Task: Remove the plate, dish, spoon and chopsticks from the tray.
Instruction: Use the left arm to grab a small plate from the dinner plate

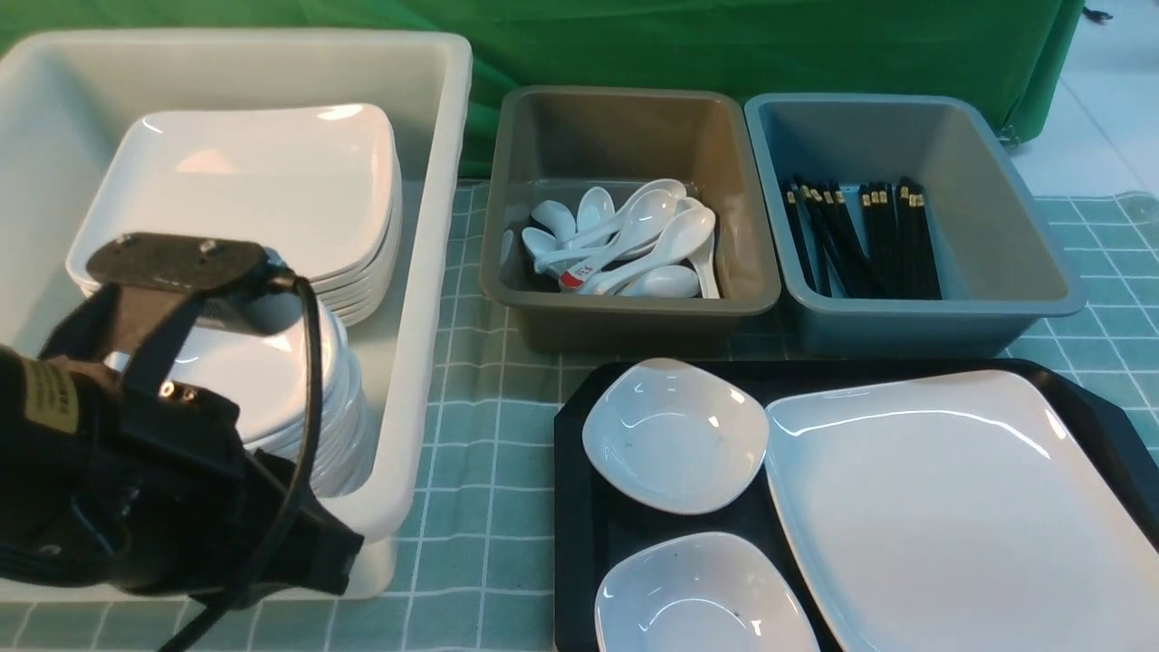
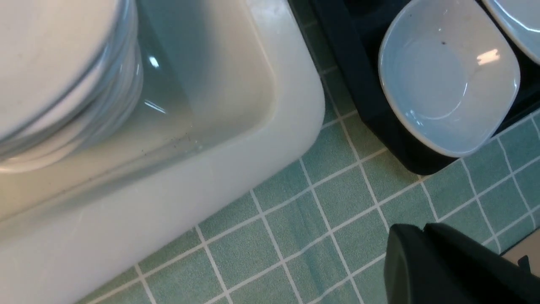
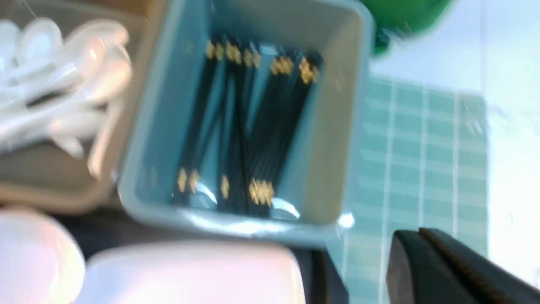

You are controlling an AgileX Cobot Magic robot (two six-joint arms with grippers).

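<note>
L gripper [image 2: 422,228]: black fingers pressed together, nothing between them; hangs over the green checked tablecloth [image 2: 295,236].
R gripper [image 3: 419,231]: black fingers closed tight, empty; wrist view blurred; arm not seen in front view.
Tub: large white plastic tub [image 1: 435,272] sits just beside L gripper, rounded corner closest. Inside are a stack of white square plates [image 1: 263,172] and a stack of small white dishes [image 1: 272,380], the latter under the L arm.
Tray: large black rectangular plastic tray [image 1: 572,507], to the right of L gripper across a strip of cloth; one corner near the fingertips.
Plate: large glossy white rounded-square plate [image 1: 960,507] lies flat on the tray, on the side away from L gripper. It is closer to R gripper than the bins are.
Dishes: two small deep white dishes on the tray's side nearest L gripper, near dish [image 1: 702,593] and far dish [image 1: 675,435]. Far dish rim is right at the plate rim; can't tell if touching.
Spoons: glossy white soup spoons [image 1: 625,240] are heaped in a brown-grey plastic bin [image 1: 634,317], beyond the tray and well apart from L gripper.
Chopsticks: slim black chopsticks w/ gold bands [image 1: 860,240] lie in a blue-grey plastic bin [image 1: 1041,272], ahead of R gripper, past the plate.
Bins: side by side, walls touching or nearly so.
Backdrop: green cloth [image 1: 724,45] behind the bins, far from both grippers.
</note>
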